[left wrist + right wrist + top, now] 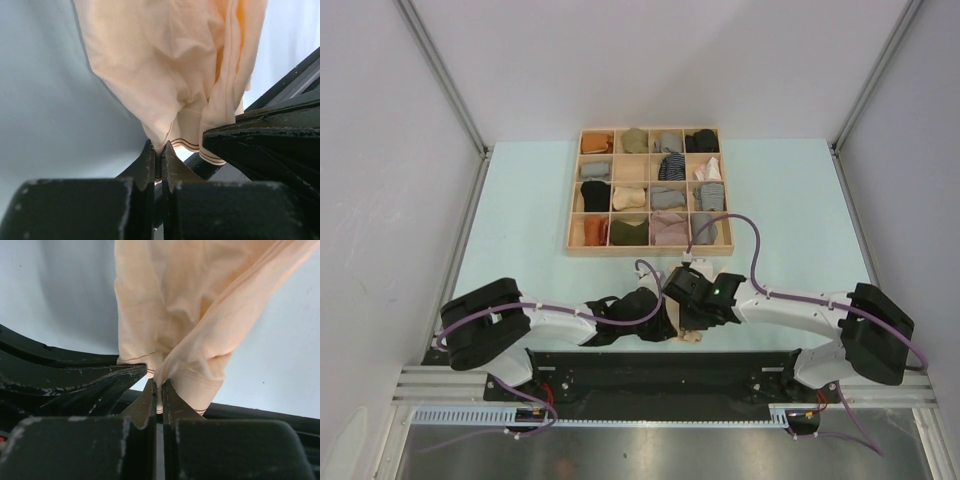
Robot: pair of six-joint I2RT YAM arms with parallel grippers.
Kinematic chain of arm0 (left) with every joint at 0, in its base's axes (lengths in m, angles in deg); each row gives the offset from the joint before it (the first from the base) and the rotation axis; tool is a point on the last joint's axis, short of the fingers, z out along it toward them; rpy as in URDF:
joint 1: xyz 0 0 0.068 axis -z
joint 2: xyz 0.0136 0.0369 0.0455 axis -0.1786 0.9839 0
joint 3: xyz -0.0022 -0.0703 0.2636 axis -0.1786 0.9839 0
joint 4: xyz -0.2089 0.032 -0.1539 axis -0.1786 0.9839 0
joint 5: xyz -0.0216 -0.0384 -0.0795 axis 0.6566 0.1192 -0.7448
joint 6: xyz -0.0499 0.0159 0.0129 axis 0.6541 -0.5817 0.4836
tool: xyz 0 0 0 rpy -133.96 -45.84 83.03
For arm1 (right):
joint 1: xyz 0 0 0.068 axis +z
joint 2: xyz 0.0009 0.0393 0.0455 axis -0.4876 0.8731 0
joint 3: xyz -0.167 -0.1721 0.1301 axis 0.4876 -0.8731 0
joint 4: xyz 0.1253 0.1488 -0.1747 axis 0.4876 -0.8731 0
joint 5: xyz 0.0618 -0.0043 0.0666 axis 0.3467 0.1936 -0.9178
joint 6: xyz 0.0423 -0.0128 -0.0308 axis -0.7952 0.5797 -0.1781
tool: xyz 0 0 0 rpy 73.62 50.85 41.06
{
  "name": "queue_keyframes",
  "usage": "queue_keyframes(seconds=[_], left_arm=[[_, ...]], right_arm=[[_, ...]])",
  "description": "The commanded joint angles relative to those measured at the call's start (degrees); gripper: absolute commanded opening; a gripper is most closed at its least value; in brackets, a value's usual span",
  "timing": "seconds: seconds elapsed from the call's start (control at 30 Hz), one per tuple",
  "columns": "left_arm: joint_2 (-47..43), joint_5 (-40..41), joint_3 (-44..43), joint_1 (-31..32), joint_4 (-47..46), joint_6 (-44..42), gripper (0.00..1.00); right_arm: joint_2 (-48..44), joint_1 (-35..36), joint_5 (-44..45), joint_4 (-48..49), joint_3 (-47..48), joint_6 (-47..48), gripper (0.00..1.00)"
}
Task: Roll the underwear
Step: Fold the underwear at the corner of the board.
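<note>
Left pincer (158, 156) and right pincer (159, 390) both clamp the cream underwear (160, 70) by its hem, likely to fold it over for rolling.

The underwear (165, 65) is soft, thin cream cloth — matt, creased, with a stitched hem edged by fine brown lines. The left hand (158, 155) and right hand (160, 390) are black matt plastic, their edges scuffed pale and slightly rough. The tabletop (520, 220) looks smooth and matt, pale blue-green. The tray (650, 247) is bare light wood — unvarnished by its look. The sheet (650, 455) nearest the camera is brushed grey metal with a dull sheen.
</note>
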State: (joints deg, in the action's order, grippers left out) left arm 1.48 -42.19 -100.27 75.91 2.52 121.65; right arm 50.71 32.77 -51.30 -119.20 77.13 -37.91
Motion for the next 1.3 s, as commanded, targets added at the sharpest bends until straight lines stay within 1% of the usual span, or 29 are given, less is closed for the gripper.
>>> queue_keyframes(seconds=[0.0, 0.7, 0.8, 0.83, 0.9, 0.93, 1.0, 1.03, 1.1, 1.13, 1.27], left_arm=[[-0.22, 1.97, 0.15, 0.47, 2.06, -2.09, 0.0], [-1.02, 2.24, 2.61, 0.38, 0.13, -0.78, 0.0], [-1.45, 1.97, 3.14, 0.47, -0.22, -0.34, 0.0], [-1.54, 2.06, 3.4, 0.47, -0.22, -0.34, 0.0], [-1.8, 2.33, 3.58, 0.38, -0.22, -0.16, 0.0], [-1.98, 2.41, 3.58, 0.47, -0.22, -0.16, 0.0], [-2.16, 2.5, 3.67, 0.38, -0.22, -0.16, 0.0], [-2.07, 2.5, 3.58, 0.38, -0.22, -0.16, 0.0], [-2.07, 2.59, 3.67, 0.38, -0.31, -0.07, 0.0], [-1.98, 2.5, 3.67, 0.47, -0.31, 0.02, 0.0], [-1.89, 2.5, 3.76, 0.38, -0.4, 0.02, 0.0]], right_arm=[[1.66, 0.62, -0.45, 3.65, 2.71, 0.8, 0.0], [9.49, 0.45, -3.7, 11.21, 2.71, 2.46, 0.0], [8.96, 0.45, -4.49, 11.74, 2.71, 3.17, 0.08], [8.44, 0.45, -4.67, 11.74, 2.71, 3.26, 0.18], [6.86, 0.45, -4.76, 11.48, 2.71, 3.43, 0.27], [6.24, 0.36, -4.67, 10.95, 2.71, 3.87, 0.33], [4.06, 0.36, -4.23, 10.16, 2.71, 4.31, 0.41], [3.43, 0.27, -3.8, 9.11, 2.71, 4.4, 0.48], [0.89, 0.1, -3.18, 8.14, 2.71, 4.66, 0.54], [-0.26, 0.1, -2.57, 7.35, 2.71, 4.93, 0.59], [-5.36, -0.17, -1.86, 5.68, 2.71, 5.46, 0.67]])
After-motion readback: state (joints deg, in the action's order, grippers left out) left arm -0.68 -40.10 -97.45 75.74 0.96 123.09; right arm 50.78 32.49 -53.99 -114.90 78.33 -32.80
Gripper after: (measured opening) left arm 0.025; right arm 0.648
